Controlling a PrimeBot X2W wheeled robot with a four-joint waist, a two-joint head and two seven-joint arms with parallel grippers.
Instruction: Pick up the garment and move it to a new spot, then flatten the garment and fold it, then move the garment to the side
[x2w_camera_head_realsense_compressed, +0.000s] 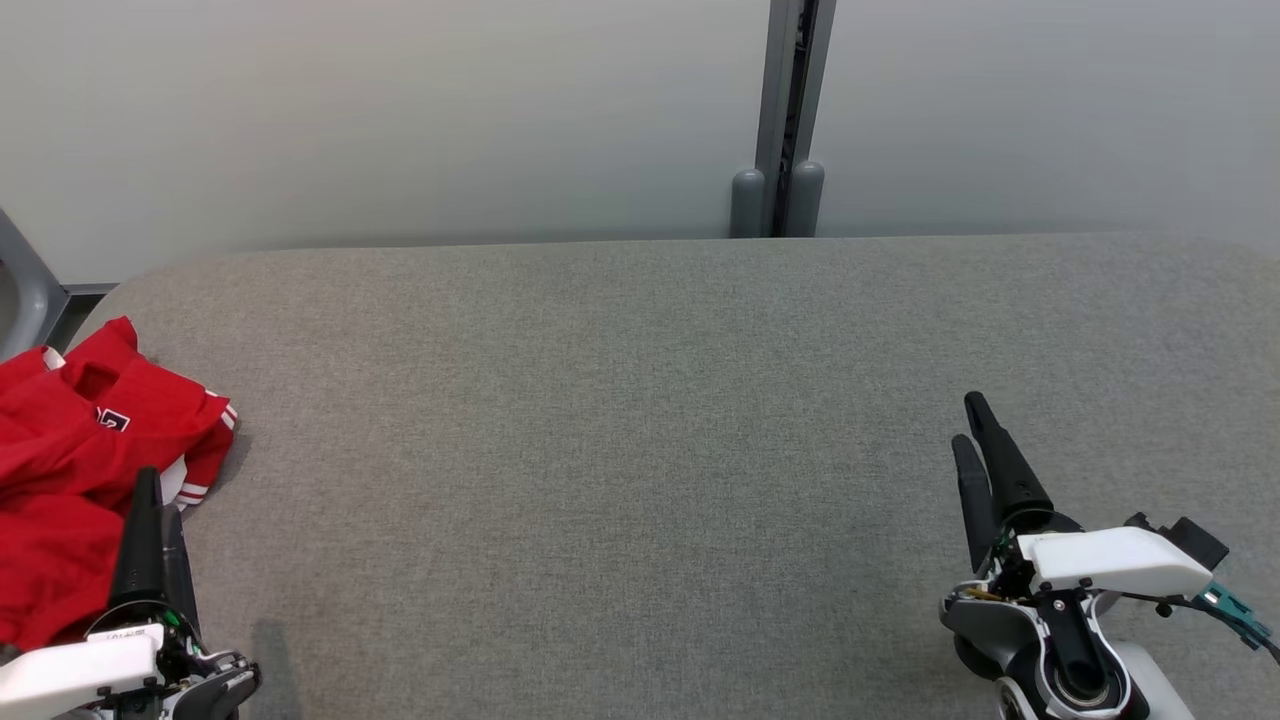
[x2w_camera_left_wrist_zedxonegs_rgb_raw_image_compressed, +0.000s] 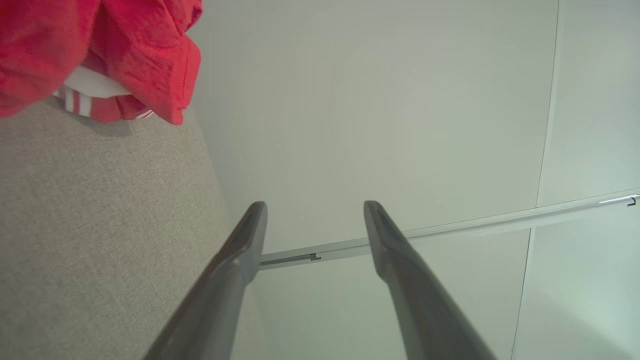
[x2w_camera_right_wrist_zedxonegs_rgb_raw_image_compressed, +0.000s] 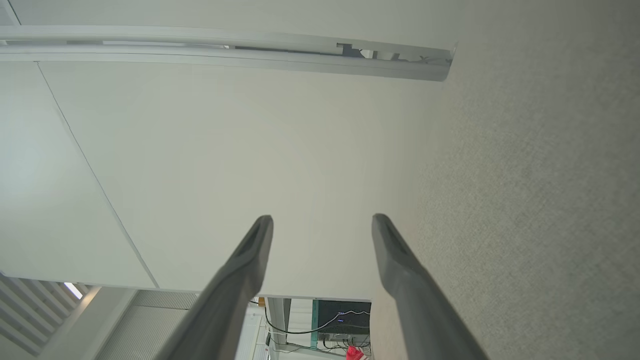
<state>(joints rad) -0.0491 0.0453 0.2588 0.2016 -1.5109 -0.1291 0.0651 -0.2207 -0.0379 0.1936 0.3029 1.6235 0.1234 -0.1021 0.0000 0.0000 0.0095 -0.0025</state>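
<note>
Red garment (x2w_camera_head_realsense_compressed: 70, 470) bunched at bench (x2w_camera_head_realsense_compressed: 640, 450) left edge; left end effector (x2w_camera_head_realsense_compressed: 160, 500) near it and right end effector (x2w_camera_head_realsense_compressed: 968, 420) both released, empty.

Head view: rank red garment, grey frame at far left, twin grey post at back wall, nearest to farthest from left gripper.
1. red garment: beside the left gripper, on its left.
2. grey frame: far left, behind the garment.
3. twin grey post: back wall, right of centre.
</note>
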